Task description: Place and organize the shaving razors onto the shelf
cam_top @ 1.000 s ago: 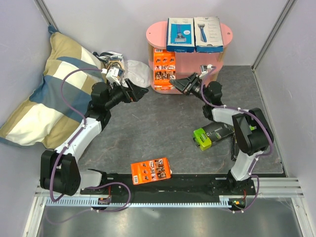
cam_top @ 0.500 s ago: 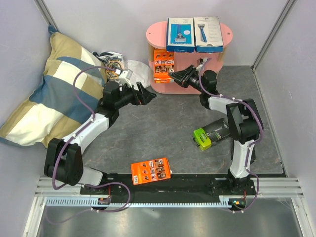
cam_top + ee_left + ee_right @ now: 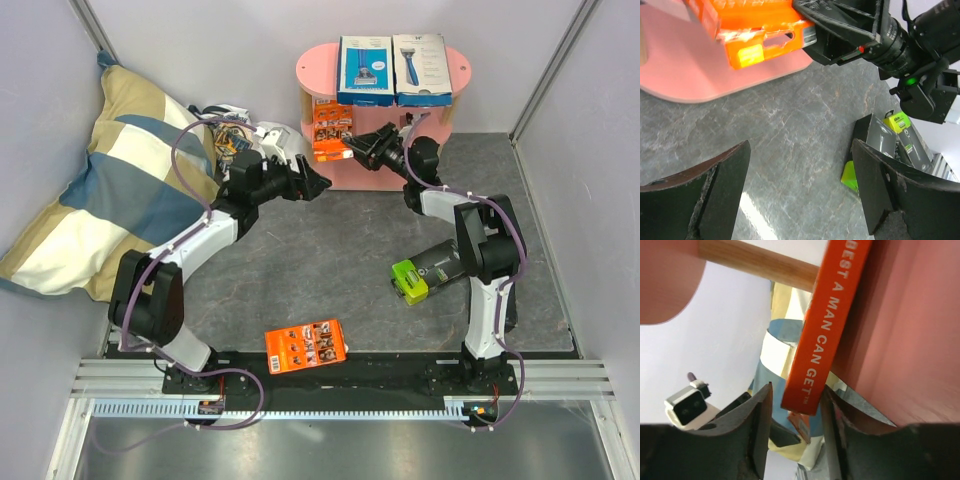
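Between the right jaws was an orange card (image 3: 825, 330), seen edge-on in the right wrist view. One finger (image 3: 835, 440) lay against it or very nearly so. A sliver of background showed between the card and the other finger (image 3: 752, 440), so the right jaws were released about the card, not clenched. The card was against a pink board of the shelf (image 3: 900, 340), below a wooden post (image 3: 755, 262). From above, it was flat at the shelf's left front, under the top board, and the right arm (image 3: 435, 195) reached it from the right. In the left wrist view the card sat over the bottom board; whether it rested there could not be told.

The left jaws gaped wide and held nothing, their fingers (image 3: 700, 195) well above the grey worktop (image 3: 330, 260). They hung just in front of the bottom board and pointed towards the card and the right jaws.

On the top board a blue box (image 3: 364, 70) and a white box (image 3: 421, 68) lay side by side, touching. A second orange card (image 3: 306, 345) lay flat on the worktop close to the arm bases, well apart from the shelf. A green-and-black box (image 3: 418, 276) lay beside the right arm, partly hidden by it. A checked pillow (image 3: 90, 180) filled the left side, and a white bag (image 3: 280, 135) sat between it and the shelf.
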Controlling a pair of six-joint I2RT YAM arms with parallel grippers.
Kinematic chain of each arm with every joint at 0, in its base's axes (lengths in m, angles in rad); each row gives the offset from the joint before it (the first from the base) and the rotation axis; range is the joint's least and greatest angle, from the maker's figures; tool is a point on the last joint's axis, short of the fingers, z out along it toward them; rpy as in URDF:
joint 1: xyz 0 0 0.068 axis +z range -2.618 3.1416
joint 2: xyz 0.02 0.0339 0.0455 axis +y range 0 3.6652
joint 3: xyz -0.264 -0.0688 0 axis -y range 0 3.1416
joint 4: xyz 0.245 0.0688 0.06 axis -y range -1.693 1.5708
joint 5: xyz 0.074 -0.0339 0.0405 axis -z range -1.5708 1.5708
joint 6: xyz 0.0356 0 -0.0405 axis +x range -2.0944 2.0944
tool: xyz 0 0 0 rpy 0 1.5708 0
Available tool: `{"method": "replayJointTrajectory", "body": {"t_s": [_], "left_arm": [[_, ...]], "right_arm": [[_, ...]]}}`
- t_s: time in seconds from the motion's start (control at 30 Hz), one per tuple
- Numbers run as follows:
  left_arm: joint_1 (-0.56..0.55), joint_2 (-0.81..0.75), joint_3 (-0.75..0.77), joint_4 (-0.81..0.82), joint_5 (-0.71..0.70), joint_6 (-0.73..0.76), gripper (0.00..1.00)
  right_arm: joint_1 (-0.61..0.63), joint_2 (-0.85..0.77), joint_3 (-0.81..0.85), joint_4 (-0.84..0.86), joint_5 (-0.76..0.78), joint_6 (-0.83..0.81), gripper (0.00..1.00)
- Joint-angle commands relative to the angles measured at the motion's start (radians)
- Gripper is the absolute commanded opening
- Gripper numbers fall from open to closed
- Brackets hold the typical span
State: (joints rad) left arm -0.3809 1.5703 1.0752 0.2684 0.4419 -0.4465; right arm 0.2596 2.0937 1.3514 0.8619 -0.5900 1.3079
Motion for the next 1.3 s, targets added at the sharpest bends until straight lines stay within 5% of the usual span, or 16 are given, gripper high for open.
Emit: {"method": "replayJointTrajectory", "body": {"t_s": [0.0, 0.5, 0.7, 0.8, 1.27], "left_arm": [[-0.012, 0.060, 0.092, 0.025, -0.025, 0.048, 0.88], [-0.030, 0.269, 0.267, 0.060, -0.040, -0.017, 0.82], [-0.032, 0.341, 0.331, 0.080, -0.048, -0.064, 0.66], [-0.032, 0.369, 0.359, 0.089, -0.032, -0.080, 0.47], [-0.030, 0.378, 0.393, 0.117, -0.048, -0.123, 0.45]], "right_arm": [[-0.008, 0.020, 0.052, 0.055, 0.005, 0.036, 0.53], [-0.022, 0.019, 0.026, 0.063, 0.002, 0.050, 0.62], [-0.022, 0.009, -0.001, 0.077, -0.001, 0.054, 0.62], [-0.023, 0.005, -0.011, 0.077, -0.007, 0.056, 0.63], [-0.039, -0.060, -0.098, 0.055, -0.040, 0.033, 0.64]]}}
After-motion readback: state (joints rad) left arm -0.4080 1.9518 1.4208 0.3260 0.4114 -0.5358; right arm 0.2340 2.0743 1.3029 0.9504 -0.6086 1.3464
